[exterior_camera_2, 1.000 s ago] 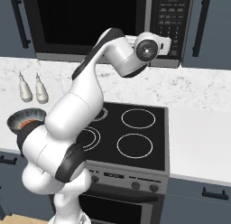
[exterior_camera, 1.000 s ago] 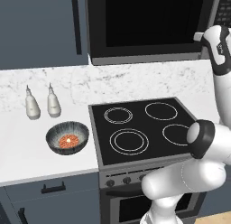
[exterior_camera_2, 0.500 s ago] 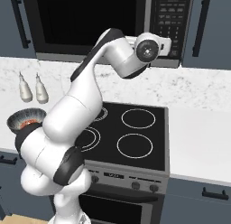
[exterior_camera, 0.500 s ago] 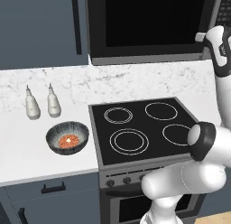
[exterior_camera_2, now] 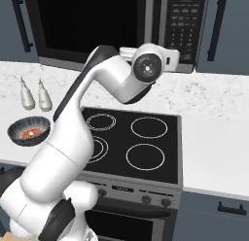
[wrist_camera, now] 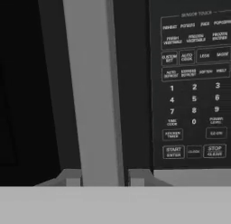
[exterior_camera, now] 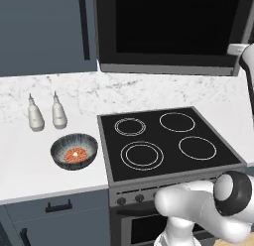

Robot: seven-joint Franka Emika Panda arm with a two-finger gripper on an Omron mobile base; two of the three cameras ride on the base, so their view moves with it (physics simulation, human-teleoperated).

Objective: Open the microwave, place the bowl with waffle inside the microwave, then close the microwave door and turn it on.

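Observation:
The microwave (exterior_camera: pixel 173 31) hangs above the stove with its door (exterior_camera_2: pixel 97 26) slightly open. In the hand view my gripper (wrist_camera: pixel 103 178) is shut on the door's grey vertical handle (wrist_camera: pixel 92 83), one fingertip (wrist_camera: pixel 70 178) pressed against each side. The black keypad (wrist_camera: pixel 194 83) lies just right of the handle. The dark grey bowl (exterior_camera: pixel 74 151) sits on the counter left of the stove, with the orange-red waffle (exterior_camera: pixel 74 154) inside it. Both also show at the left of the right base view: bowl (exterior_camera_2: pixel 29 130), waffle (exterior_camera_2: pixel 30 133).
A black four-ring stove (exterior_camera: pixel 163 141) lies under the microwave. Two white bottles (exterior_camera: pixel 34 116) (exterior_camera: pixel 59 113) stand behind the bowl against the marble wall. Dark cabinets flank the microwave. White counter (exterior_camera_2: pixel 214 152) extends right of the stove.
The arm has pulled back at the microwave's right side. The door has started to open, and the bowl has not moved.

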